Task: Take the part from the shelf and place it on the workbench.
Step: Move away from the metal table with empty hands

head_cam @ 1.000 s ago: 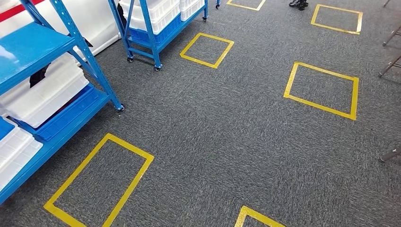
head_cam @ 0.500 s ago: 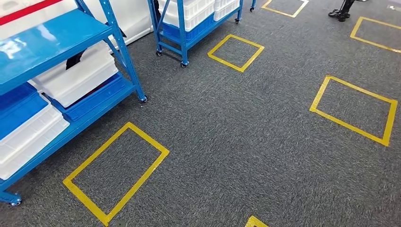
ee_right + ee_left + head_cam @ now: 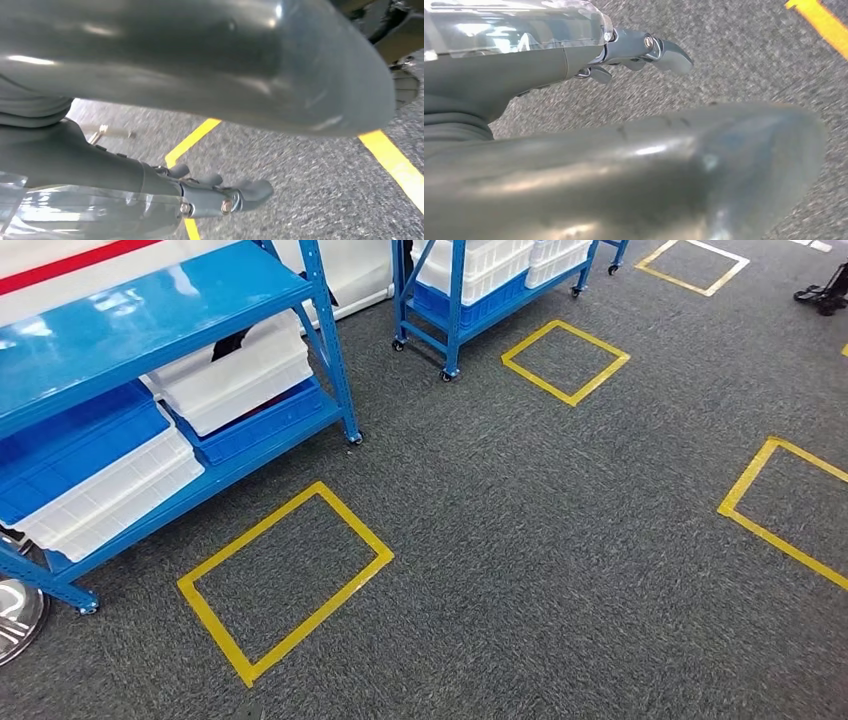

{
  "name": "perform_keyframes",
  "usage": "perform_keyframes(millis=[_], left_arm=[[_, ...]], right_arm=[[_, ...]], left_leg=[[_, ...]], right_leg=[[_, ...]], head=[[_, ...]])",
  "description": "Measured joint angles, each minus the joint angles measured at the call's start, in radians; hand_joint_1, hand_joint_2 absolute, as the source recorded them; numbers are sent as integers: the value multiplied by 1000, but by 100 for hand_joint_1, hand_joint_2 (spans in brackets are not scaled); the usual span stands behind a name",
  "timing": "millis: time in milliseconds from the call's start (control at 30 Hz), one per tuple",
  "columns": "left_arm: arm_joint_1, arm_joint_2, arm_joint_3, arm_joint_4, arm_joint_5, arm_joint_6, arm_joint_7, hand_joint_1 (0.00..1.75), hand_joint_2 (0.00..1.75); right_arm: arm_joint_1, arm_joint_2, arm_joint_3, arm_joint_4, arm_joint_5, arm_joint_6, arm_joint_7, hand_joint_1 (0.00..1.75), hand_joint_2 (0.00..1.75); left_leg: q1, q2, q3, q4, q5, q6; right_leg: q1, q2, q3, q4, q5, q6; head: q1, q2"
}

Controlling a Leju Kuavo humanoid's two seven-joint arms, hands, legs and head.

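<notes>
1. The left hand (image 3: 644, 50) hangs over carpet, fingers loosely apart, holding nothing — the right hand (image 3: 220, 197) likewise.
2. The view has swung toward the blue shelf (image 3: 150, 310), well ahead of both hands — approach under way.
3. No part is identifiable among its white bins (image 3: 235, 380).

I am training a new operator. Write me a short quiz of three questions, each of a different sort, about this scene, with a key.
1. True or false: the left robot hand holds a part.
2. Which colour is the tape of the floor rectangle in front of the near shelf? A red, B yellow, C green.
3. Fill in: the lower level of the near shelf carries white and ____ bins.

Key: 1 false, it hangs over the carpet with nothing in it. 2 B. 3 blue.
</notes>
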Motion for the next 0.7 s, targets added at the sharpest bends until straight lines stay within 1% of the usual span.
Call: perform_keyframes(millis=[33, 67, 100, 133, 167, 200, 233, 267, 300, 333, 367, 400, 433, 467, 500, 533, 567, 600, 633, 667, 700], left_arm=[[1, 1, 0, 0, 0, 0, 0, 0, 0], [2, 1, 0, 0, -1, -1, 0, 0, 0], [2, 2, -1, 0, -1, -2, 1, 0, 0], [1, 2, -1, 0, -2, -4, 1, 0, 0], [-1, 2, -2, 0, -3, -6, 1, 0, 0], [-2, 3, -4, 0, -3, -9, 1, 0, 0], [-1, 3, -6, 0, -4, -10, 0, 0, 0], [0, 3, -8, 0, -4, -11, 0, 0, 0], [2, 3, -11, 0, -4, -12, -1, 0, 0], [3, 4, -13, 0, -4, -12, -1, 0, 0], [2, 4, -14, 0, -4, -12, -2, 0, 0], [1, 5, -16, 0, -4, -12, -2, 0, 0], [-1, 5, -17, 0, -4, -12, -3, 0, 0], [-1, 5, -18, 0, -5, -12, -4, 0, 0], [0, 5, -19, 0, -6, -12, -4, 0, 0], [1, 5, -19, 0, -9, -12, -5, 0, 0], [3, 5, -19, 0, -12, -12, -5, 0, 0], [3, 6, -19, 0, -14, -12, -6, 0, 0], [2, 6, -19, 0, -15, -12, -7, 0, 0], [0, 7, -19, 0, -15, -12, -7, 0, 0], [-1, 7, -20, 0, -15, -12, -7, 0, 0]], right_arm=[[-2, 1, -1, 0, 0, 0, 0, 0, 0], [-2, 1, -2, 0, -1, 0, 1, 0, 0], [-1, 2, -2, 0, -2, -1, 0, 0, 0], [1, 2, -3, 0, -3, -1, 0, 0, 0], [4, 2, -4, 0, -4, -2, -1, 0, 0], [5, 2, -4, 0, -4, -3, -2, 0, 0], [6, 2, -4, 0, -4, -4, -3, 0, 0], [6, 2, -4, 0, -4, -5, -4, 0, 0], [5, 2, -5, 0, -4, -5, -5, 0, 0], [4, 2, -5, 0, -4, -4, -6, 0, 0], [4, 2, -5, 0, -3, -4, -6, 0, 0], [4, 3, -5, 0, -3, -4, -7, 0, 0], [4, 3, -5, 0, -3, -3, -7, 0, 0], [2, 3, -5, 0, -3, -3, -7, 0, 0], [-1, 3, -5, 0, -3, -3, -7, 0, 0], [-5, 3, -5, -1, -3, -3, -7, 0, 0], [-8, 3, -5, -1, -3, -3, -7, 0, 0], [-8, 3, -5, -2, -4, -3, -7, 0, 0], [-7, 3, -5, -2, -4, -3, -7, 0, 0], [-5, 3, -5, -2, -4, -2, -7, 0, 0], [-4, 3, -6, -2, -4, -2, -7, 0, 0]], left_leg=[[1, -1, -1, 1, -1, -5], [-1, 16, -7, 12, -9, -9], [-3, 43, -21, 42, -27, -13], [-3, 78, -46, 93, -55, -15], [-3, 104, -80, 161, -87, -18], [0, 116, -116, 230, -114, -21], [2, 120, -141, 277, -125, -24], [4, 123, -148, 288, -117, -26], [6, 128, -133, 256, -90, -27], [6, 138, -101, 192, -52, -26], [4, 158, -64, 119, -21, -24], [1, 174, -33, 59, 0, -19], [-2, 186, -15, 23, 8, -13], [-6, 190, -8, 9, 6, -7], [-8, 181, -9, 7, 6, 1], [-6, 172, -8, 4, 6, 8], [-5, 162, -6, 1, 7, 14], [-3, 153, -3, -3, 9, 20], [-1, 144, -1, -6, 10, 25], [-2, 134, -1, -7, 10, 28], [-3, 123, 0, -6, 9, 30]], right_leg=[[-1, -13, 4, -5, 1, -6], [-3, -27, 9, -11, 2, -13], [-4, -43, 14, -18, 3, -19], [-4, -60, 17, -21, 3, -25], [-2, -75, 19, -23, 1, -29], [0, -91, 21, -23, -2, -31], [1, -106, 22, -23, -4, -31], [2, -119, 24, -23, -7, -30], [2, -131, 29, -23, -10, -28], [2, -143, 34, -23, -14, -25], [3, -153, 41, -23, -19, -21], [5, -163, 46, -21, -24, -15], [8, -172, 50, -21, -29, -10], [10, -180, 53, -21, -32, -4], [11, -189, 56, -21, -34, 1], [9, -190, 59, -21, -38, 7], [7, -176, 59, -13, -46, 12], [4, -152, 48, 12, -64, 17], [2, -124, 27, 57, -91, 20], [2, -100, -7, 123, -123, 21], [2, -89, -48, 197, -151, 21]], head=[[0, 0], [0, 0], [0, 0], [0, 0], [0, 0], [0, 0], [0, 0], [0, 0], [0, 0], [0, 0], [0, 0], [0, 0], [0, 0], [0, 0], [0, 0], [0, 0], [0, 0], [0, 0], [0, 0], [0, 0], [0, 0]])
